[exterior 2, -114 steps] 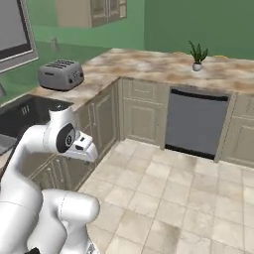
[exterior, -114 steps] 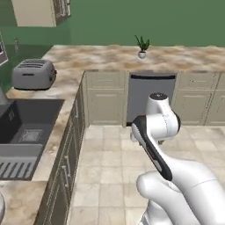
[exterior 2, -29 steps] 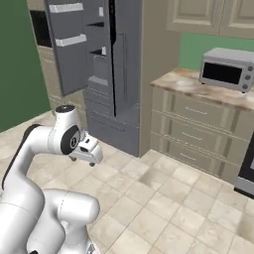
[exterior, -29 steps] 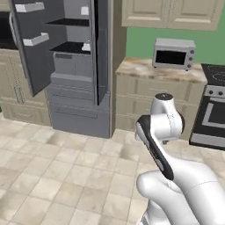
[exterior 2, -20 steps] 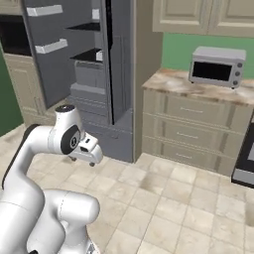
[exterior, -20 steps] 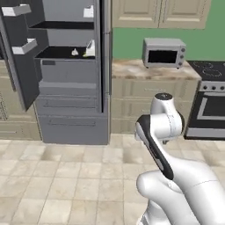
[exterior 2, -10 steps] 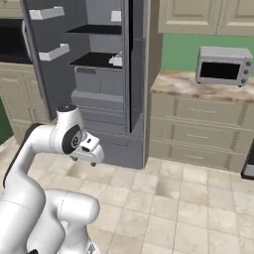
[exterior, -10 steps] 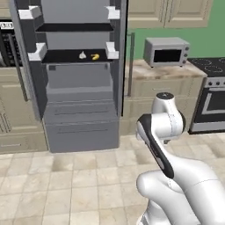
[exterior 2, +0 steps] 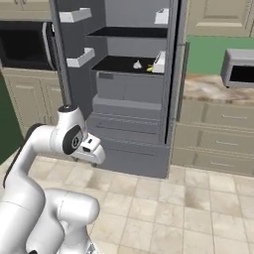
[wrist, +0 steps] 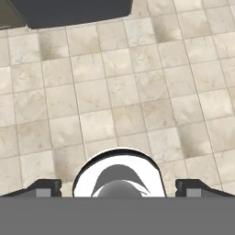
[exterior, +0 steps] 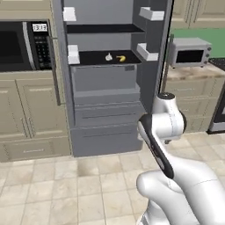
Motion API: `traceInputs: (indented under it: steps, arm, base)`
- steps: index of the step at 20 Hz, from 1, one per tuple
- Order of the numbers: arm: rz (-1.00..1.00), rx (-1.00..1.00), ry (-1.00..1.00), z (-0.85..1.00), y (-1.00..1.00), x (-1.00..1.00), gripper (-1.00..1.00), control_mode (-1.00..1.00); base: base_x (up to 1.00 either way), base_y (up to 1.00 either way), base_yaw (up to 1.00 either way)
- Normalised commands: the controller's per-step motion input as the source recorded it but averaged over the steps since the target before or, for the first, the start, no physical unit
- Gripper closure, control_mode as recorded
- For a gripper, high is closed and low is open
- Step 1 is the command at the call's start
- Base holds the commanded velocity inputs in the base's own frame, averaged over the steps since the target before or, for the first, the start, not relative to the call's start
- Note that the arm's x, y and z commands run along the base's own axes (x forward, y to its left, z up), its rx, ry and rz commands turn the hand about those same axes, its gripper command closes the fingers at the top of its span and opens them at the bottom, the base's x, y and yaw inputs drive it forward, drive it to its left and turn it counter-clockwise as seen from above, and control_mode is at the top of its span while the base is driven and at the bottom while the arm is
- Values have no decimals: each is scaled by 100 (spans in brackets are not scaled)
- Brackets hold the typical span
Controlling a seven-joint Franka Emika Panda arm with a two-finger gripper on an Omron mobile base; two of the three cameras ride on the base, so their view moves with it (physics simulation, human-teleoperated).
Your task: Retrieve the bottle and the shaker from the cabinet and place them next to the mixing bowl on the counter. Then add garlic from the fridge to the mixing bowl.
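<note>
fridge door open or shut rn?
Open. The fridge shows its grey inside, black shelves and white door bins; garlic sits on a shelf.

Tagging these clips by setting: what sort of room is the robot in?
A home kitchen, rendered: an open fridge with shelves, a built-in microwave among beige cabinets, and a toaster oven on a marble counter.

Dark grey fridge (exterior: 105,110), beige tiles (wrist: 124,92)

Your arm is folded close to the base, gripper (wrist: 117,186) pointing straight down, jaws spread wide and empty.
</note>
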Motion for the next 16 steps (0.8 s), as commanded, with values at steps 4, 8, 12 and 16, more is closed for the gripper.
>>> traceInputs:
  steps: [4,8,12,16]
  arm:
    - [0,0,0,0,0,0,-100,100]
    - [0,0,0,0,0,0,-100,100]
    - [0,0,0,0,0,0,-100,100]
    - [0,0,0,0,0,0,-100,100]
  base:
    - [78,3,6]
    - [95,-1,2]
    - [100,4,0]
    - [100,12,0]
